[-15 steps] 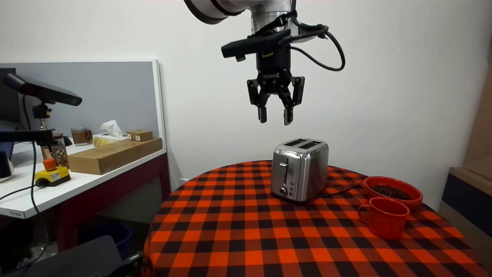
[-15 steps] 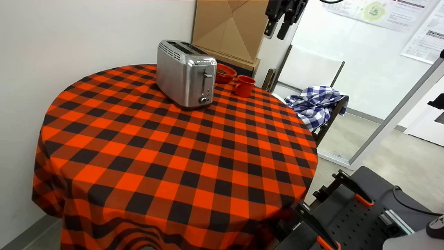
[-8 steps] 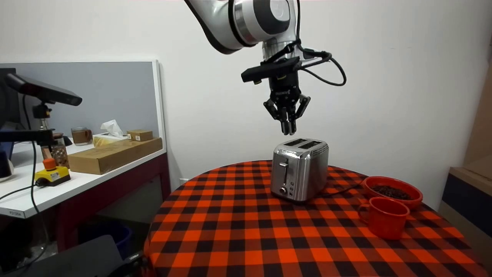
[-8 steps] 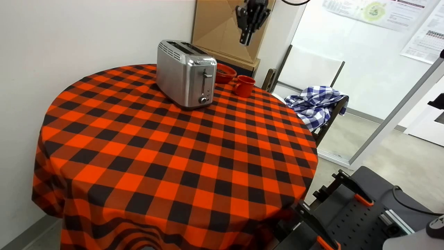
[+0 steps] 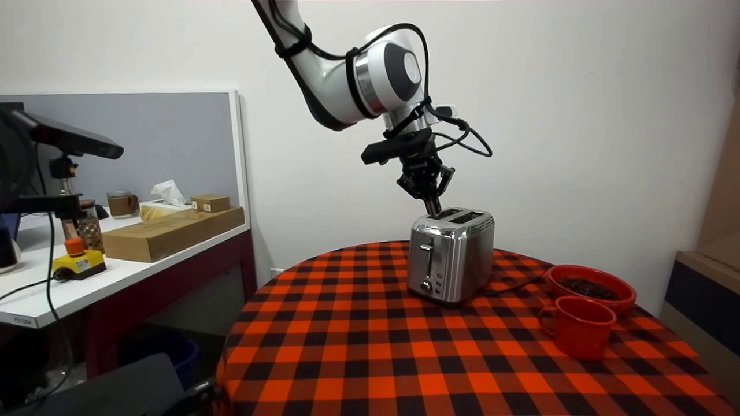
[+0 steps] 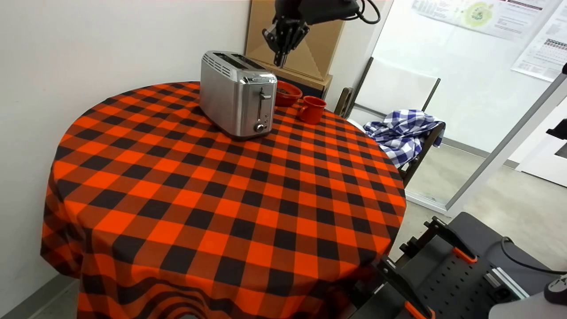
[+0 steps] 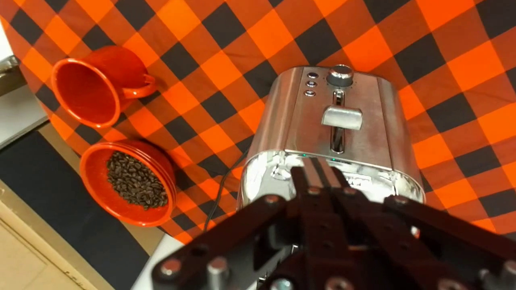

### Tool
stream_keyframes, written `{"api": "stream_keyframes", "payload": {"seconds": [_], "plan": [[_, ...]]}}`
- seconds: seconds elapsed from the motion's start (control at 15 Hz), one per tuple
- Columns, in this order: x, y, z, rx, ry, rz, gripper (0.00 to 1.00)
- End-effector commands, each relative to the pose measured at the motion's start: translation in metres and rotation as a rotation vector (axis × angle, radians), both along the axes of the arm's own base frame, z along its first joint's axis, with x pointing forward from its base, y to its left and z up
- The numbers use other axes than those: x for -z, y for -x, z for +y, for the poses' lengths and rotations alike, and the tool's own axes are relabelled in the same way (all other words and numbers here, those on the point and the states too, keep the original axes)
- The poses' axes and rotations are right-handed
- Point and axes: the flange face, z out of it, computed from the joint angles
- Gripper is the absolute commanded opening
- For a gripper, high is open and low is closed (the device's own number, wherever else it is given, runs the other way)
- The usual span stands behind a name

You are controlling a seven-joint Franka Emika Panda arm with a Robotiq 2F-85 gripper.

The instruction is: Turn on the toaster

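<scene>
While toaster point(image 5: 452, 258) stays, gripper point(image 7: 320, 166) lower, closed

Nothing readable: lettering point(image 7: 358, 180) on the toaster point(image 5: 451, 254), label point(image 5: 24, 320) on the desk point(image 5: 118, 275), posters point(image 6: 480, 17), all too small or blurred

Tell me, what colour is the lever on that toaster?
Silver. The lever shows best in the wrist view.
</scene>
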Motion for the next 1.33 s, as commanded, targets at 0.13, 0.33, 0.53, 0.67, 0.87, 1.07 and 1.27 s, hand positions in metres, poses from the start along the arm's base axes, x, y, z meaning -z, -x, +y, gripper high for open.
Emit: {"api": "stream_keyframes", "payload": {"seconds": [0.13,0.33,0.53,0.67,0.87,1.07,1.27], "plan": [[0.025,-0.02,0.002,0.013,0.01,0.007,0.0],[0.041,-0.03,0.001,0.017,0.012,0.031,0.0],[0.053,-0.042,0.003,0.017,0.015,0.035,0.0],[0.057,-0.046,0.005,0.016,0.017,0.041,0.0],[0.058,-0.047,0.011,0.004,-0.001,0.055,0.0],[0.061,-0.046,0.013,0.001,-0.017,0.069,0.0],[0.079,-0.045,0.022,-0.013,-0.016,0.1,0.0]]}}
